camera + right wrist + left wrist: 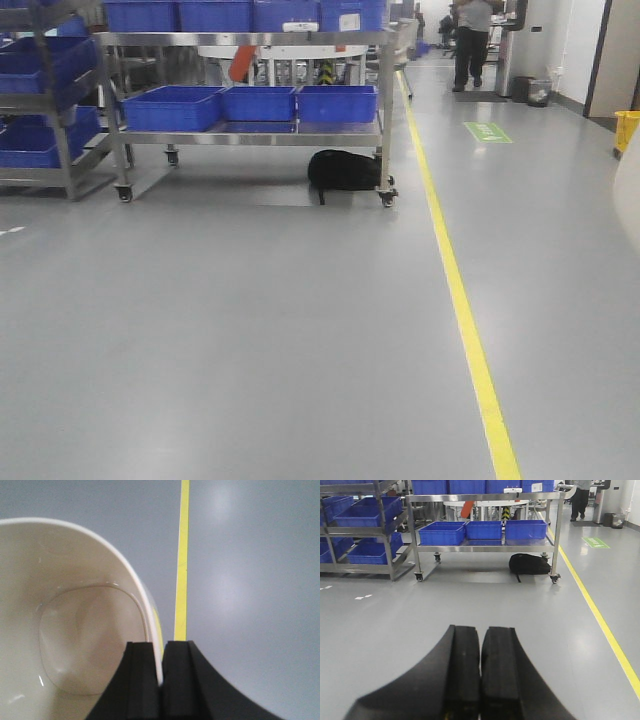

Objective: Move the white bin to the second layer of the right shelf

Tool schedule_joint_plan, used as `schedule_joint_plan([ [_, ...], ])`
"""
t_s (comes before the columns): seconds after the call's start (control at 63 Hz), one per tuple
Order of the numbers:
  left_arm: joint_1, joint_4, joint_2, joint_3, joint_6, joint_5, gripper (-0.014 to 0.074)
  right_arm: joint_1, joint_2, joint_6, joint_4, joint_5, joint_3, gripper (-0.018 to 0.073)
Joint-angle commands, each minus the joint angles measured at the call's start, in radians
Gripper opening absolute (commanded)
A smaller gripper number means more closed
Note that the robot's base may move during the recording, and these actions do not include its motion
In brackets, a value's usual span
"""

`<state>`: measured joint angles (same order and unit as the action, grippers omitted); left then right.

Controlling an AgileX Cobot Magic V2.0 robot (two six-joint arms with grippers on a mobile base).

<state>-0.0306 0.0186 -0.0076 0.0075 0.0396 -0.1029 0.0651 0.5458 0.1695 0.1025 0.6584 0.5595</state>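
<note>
In the right wrist view the white bin [75,620] fills the left half, and I look down into its glossy cream inside. My right gripper [161,645] is shut on the bin's thin rim, one finger inside the wall and one outside, with the bin held above the grey floor. A curved sliver of the bin [630,195] shows at the right edge of the front view. My left gripper [481,630] is shut with nothing in it, pointing straight ahead. The right shelf second layer is out of view.
A wheeled steel cart [385,110] with blue crates [258,103] stands ahead, a black bag [343,168] under it. A steel rack [60,150] of blue crates is at the left. A yellow floor line [460,300] runs forward. A person [472,40] stands far back.
</note>
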Motion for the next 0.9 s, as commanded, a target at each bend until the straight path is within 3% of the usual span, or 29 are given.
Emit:
schedule_joint_plan([
  [0.0,-0.010,0.008,-0.020,0.029,-0.005,0.081,0.0085,-0.007,-0.002,-0.003,0.006,-0.088,0.032,0.0052],
  [0.889,-0.010,0.008,-0.020,0.029,-0.005,0.081,0.0085,-0.007,-0.002,-0.003,0.006,-0.088,0.032,0.0052],
])
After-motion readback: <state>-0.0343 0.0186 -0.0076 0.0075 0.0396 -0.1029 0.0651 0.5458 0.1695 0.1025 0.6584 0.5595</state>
